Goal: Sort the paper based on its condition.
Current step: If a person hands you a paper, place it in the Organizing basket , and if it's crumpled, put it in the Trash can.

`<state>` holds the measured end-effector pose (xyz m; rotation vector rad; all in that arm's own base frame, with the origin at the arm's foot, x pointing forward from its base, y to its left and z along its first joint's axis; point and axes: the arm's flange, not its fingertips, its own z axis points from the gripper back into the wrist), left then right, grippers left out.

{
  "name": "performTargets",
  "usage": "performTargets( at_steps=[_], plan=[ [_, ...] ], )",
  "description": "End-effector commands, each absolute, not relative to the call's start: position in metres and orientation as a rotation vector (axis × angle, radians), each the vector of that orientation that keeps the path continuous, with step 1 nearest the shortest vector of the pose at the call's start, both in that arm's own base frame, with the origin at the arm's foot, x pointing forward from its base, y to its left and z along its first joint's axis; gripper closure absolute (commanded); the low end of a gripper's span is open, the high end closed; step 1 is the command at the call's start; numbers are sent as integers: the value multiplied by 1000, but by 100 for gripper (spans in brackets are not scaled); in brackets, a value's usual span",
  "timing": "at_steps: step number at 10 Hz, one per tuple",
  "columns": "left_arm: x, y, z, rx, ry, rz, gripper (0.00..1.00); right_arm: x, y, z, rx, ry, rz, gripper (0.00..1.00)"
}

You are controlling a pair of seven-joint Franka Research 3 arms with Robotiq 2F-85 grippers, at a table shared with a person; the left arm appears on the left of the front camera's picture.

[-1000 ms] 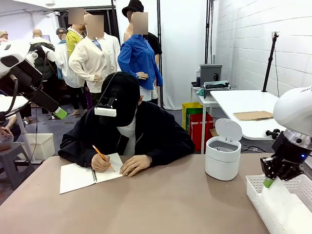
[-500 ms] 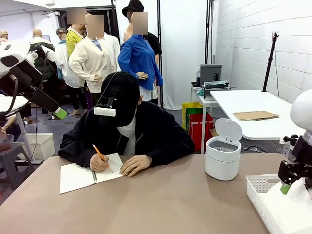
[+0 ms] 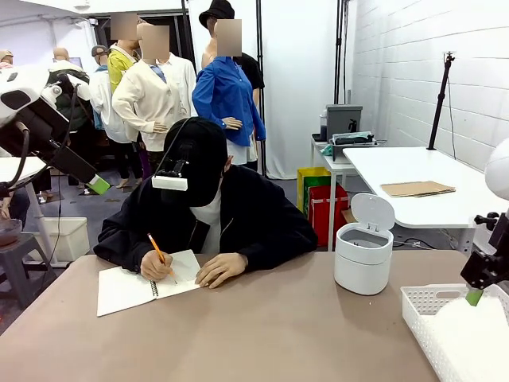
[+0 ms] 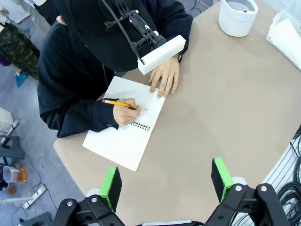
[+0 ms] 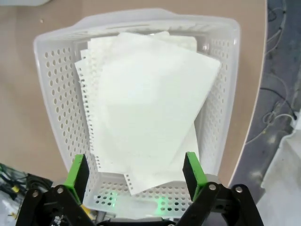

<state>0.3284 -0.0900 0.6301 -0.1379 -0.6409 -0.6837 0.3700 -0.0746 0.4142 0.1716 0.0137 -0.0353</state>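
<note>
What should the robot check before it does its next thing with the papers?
1. Right gripper open, nothing between its fingers: ok.
2. Paper lying inside the white basket, none hanging over the rim: ok.
3. Left gripper open and empty, high above the table: ok.
4. Next sheet ready to pick up: not ok; the person's hands rest on the notebook, one writing with a pencil.
5. Small white bin lid up: ok.
6. Condition of the top sheet: ok.
</note>
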Motion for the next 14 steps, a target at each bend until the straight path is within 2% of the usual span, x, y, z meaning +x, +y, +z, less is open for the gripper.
performTargets(
  at_steps=[1,4,7,8,14],
  plan=[
    [328,-90,630,-133,-642,-681,0,360,-76,438,139,-13,-42,0],
    [328,-90,630,-133,-642,-681,0,349,-58,466,175,-120,46,0],
    [328,-90,630,-133,-642,-681,0,351,-38,458,232,-240,133,0],
    [328,-90,630,-133,-642,-681,0,351,-49,477,174,-153,78,0],
    [328,-90,630,-133,-642,-681,0,350,-47,475,189,-169,86,0]
  ],
)
